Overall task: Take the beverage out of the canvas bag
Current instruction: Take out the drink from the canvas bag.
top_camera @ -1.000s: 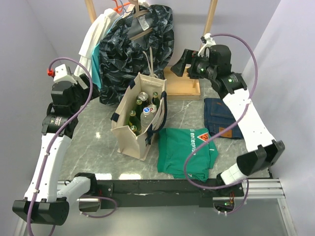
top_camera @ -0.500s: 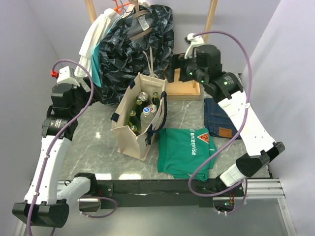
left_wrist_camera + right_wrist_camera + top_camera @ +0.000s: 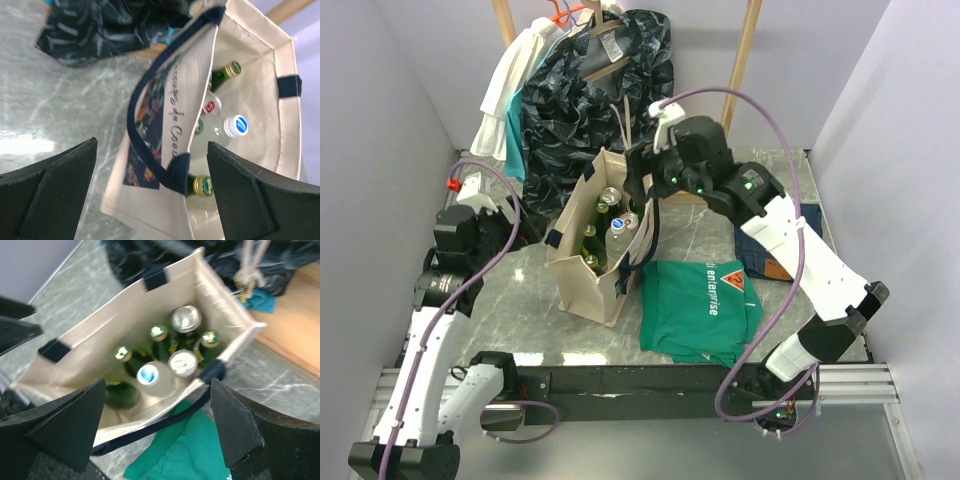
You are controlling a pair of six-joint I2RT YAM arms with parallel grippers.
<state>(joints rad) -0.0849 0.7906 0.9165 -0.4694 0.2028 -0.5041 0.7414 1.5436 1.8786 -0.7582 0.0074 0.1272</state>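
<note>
The cream canvas bag with navy straps stands open on the marble table and also shows in the left wrist view and the right wrist view. Inside stand several green bottles, a clear bottle with a blue-white cap and silver-topped cans. My right gripper is open and empty, hovering above the bag's far right rim. My left gripper is open and empty, left of the bag, facing its near side panel.
A dark patterned garment and a white shirt hang on a wooden rack behind the bag. A folded green T-shirt lies right of the bag, folded jeans further right. Grey walls close both sides.
My right arm has swung left from the rack base to above the bag's opening. My left arm has lowered and moved toward the bag's left side.
</note>
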